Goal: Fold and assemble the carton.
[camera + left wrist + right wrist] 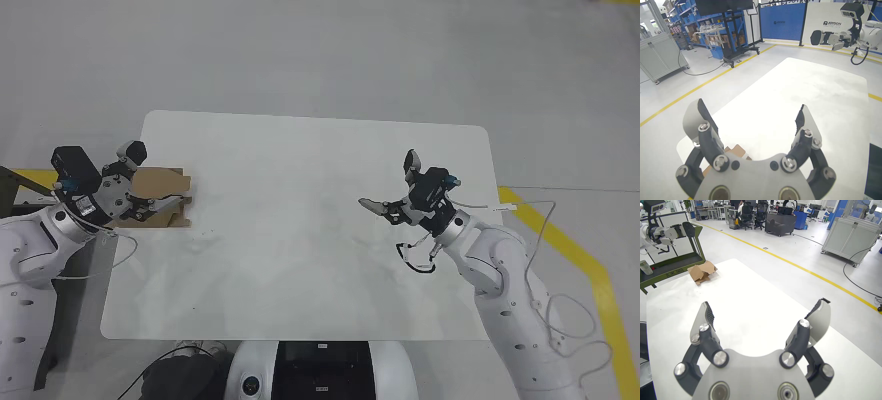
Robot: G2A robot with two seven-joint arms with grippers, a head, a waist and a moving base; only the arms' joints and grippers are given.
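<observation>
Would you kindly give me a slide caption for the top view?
Left gripper open over the carton at the table edge; right gripper open, empty.

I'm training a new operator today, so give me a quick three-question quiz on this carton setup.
1. True or false: the carton lies in the middle of the table.
2. Which is nearer the carton: the left gripper or the right gripper?
3. Fill in: both grippers are ___ and hold nothing.
Key: 1 false, it lies at a table edge. 2 the left gripper. 3 open.
</observation>
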